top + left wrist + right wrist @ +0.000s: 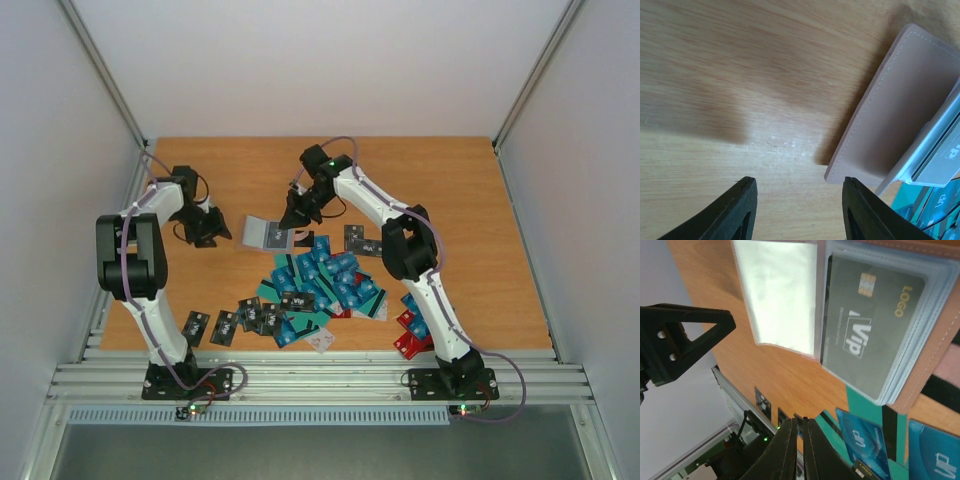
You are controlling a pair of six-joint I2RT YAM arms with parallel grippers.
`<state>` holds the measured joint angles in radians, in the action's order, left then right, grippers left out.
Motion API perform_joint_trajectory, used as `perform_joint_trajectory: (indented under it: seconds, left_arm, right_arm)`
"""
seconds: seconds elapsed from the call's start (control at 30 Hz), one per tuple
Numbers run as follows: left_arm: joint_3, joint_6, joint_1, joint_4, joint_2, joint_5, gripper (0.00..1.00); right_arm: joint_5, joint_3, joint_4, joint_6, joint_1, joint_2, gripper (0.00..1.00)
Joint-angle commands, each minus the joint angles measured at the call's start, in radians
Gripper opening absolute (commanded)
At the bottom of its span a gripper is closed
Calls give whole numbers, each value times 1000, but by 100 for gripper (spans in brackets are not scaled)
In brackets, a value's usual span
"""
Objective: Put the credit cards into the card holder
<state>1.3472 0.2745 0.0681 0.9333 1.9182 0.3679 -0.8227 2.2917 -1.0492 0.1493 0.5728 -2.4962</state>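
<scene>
The taupe card holder (265,233) lies open on the table, its clear sleeves fanned out. In the right wrist view a dark grey VIP card (865,325) sits in a sleeve beside an empty clear sleeve (777,290). The credit cards (320,285), mostly blue and teal, lie heaped just in front of the holder. My left gripper (798,185) is open and empty, low over bare wood just left of the holder's taupe flap (895,110). My right gripper (799,421) is shut with nothing seen between its fingers, above the holder's right side (298,215).
Several black cards (225,322) lie at the front left. Red cards (412,330) lie by the right arm's lower link. A pale card (318,341) lies at the front edge. White walls close in the table on three sides.
</scene>
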Motion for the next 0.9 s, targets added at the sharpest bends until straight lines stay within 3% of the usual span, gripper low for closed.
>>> perform_joint_trajectory:
  seconds: [0.0, 0.3, 0.87]
  left_arm:
    - [13, -28, 0, -38, 15, -32, 49]
    - [40, -48, -1, -96, 63, 116, 49]
    - [-51, -24, 2, -288, 102, 361, 50]
  right_arm:
    - [-6, 46, -5, -42, 7, -63, 6]
    - [-54, 148, -8, -34, 6, -139, 6]
    - [16, 117, -117, -166, -9, -227, 5]
